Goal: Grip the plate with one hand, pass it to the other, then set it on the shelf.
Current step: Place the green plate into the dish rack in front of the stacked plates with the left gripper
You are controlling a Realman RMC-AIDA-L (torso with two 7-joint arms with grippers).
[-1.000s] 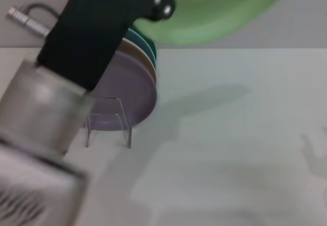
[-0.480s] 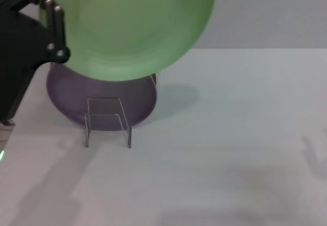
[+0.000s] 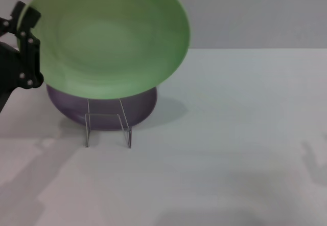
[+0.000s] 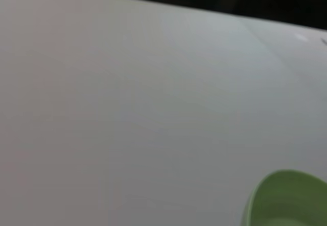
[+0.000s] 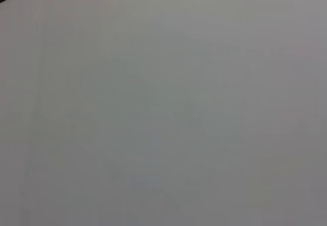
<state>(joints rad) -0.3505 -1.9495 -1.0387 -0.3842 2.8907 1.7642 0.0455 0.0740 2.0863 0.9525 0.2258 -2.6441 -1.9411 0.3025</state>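
One gripper shows in the head view: the left gripper (image 3: 28, 47), black and jointed, at the far left edge, w/ its fingers (image 3: 25, 24) clamped on the left rim of the plate (image 3: 107, 37). One finger lies across the front of the rim; the other is behind it, partly showing past the rim's left edge.

Plate: round, light mint-green, matte, shallow raised rim, faint concentric shading in the well. It's held up off the table, near upright, concave face turned toward the camera and tilted a bit. Looks slightly oval here, long axis running left-right w/ the right side a touch higher. It covers most of the upper left of the head view, above and in front of the rack. Can't tell if its lower edge touches anything behind it.

Below the plate's lower edge: a lavender-purple plate (image 3: 138, 108) standing on edge in the shelf (image 3: 107, 129), only its bottom arc showing. The shelf is thin silvery wire, its front loop just in front of the purple plate, feet on the white table (image 3: 230, 134). Shadows fall on the table left of the rack and right of the purple plate.

Left wrist view: mostly bare pale surface, w/ a bit of the green plate's rim (image 4: 286, 200) in one corner; no fingers seen.

Right wrist view: only plain pale surface. Right gripper isn't in any view, so its fingers can't be judged.
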